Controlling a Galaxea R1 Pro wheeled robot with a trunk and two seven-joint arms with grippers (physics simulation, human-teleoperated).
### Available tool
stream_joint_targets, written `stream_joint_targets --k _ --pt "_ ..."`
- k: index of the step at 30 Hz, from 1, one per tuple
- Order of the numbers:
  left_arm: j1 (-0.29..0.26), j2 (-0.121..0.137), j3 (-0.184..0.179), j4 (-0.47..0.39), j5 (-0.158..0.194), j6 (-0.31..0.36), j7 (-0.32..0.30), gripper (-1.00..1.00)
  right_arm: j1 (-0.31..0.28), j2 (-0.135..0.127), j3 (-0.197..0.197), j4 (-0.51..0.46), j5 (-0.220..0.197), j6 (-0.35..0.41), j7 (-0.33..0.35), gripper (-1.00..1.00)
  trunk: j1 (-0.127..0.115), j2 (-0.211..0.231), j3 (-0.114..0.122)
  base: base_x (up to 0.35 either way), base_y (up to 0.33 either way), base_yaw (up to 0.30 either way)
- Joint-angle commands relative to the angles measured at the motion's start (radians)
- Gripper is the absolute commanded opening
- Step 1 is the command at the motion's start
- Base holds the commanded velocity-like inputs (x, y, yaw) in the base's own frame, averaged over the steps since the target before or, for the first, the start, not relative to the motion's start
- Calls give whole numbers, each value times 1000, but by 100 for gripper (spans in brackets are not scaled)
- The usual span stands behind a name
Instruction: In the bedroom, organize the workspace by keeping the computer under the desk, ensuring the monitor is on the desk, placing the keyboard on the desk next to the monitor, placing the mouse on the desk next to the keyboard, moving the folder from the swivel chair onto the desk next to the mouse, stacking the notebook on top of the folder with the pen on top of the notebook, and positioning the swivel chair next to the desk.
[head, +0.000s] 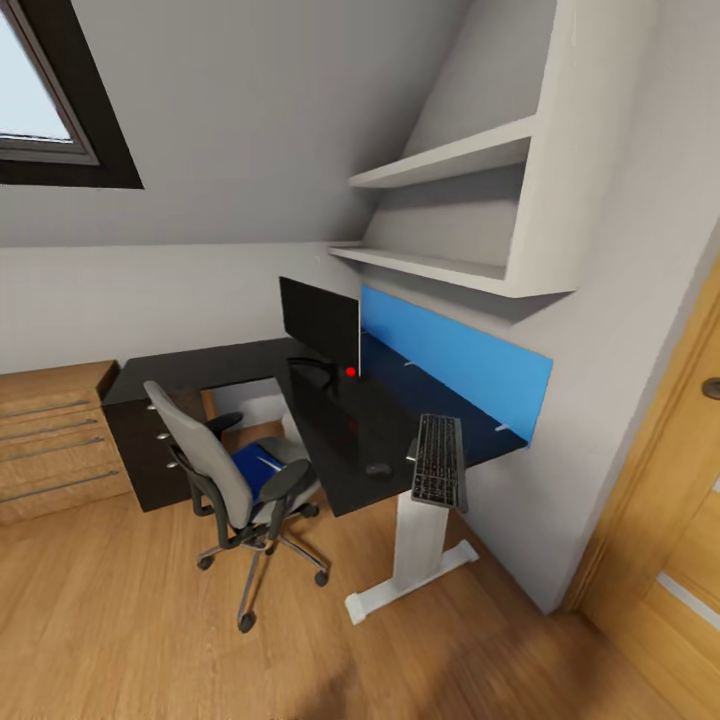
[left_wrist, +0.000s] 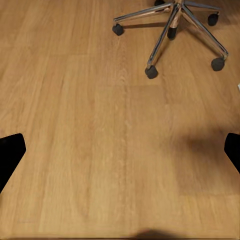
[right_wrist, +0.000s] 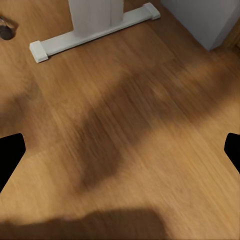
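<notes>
Attic home-office corner: sloped ceiling with skylight (head: 40, 90), wood floor (head: 150, 640), black L-shaped tabletop (head: 340, 440), monitor (head: 318, 322), keyboard (head: 438, 462), swivel chair (head: 230, 480), wall shelves (head: 450, 160), wooden dresser (head: 50, 440).

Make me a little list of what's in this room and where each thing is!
desk: black L-shaped top, white leg
monitor: upright on the desk
keyboard: on the desk's near end, overhanging the edge
mouse: on the desk, beside the keyboard
swivel chair: grey, beside the desk; wheeled base
folder: blue, on the chair seat
shelves: white, above the desk
drawers: wooden, along the left wall
</notes>
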Motion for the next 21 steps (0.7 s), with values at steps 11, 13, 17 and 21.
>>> stream_joint_targets --k 11,13,17,21 --pt "-1 -13 -3 0 -5 0 0 100 -1 1 1 1 0 -2 -5 100 0 -1 -1 0 0 209" --pt "-1 -14 -3 0 -5 -1 0 100 -1 1 1 1 0 -2 -5 100 0 -1 -1 0 0 280" --pt "-1 -32 -2 -1 -5 -8 0 100 -1 0 1 1 0 -2 -5 100 0 -1 -1 0 0 282" --pt "-1 -47 -3 -1 -4 -8 1 100 -1 -1 1 1 0 -2 -5 100 0 -1 -1 0 0 283"
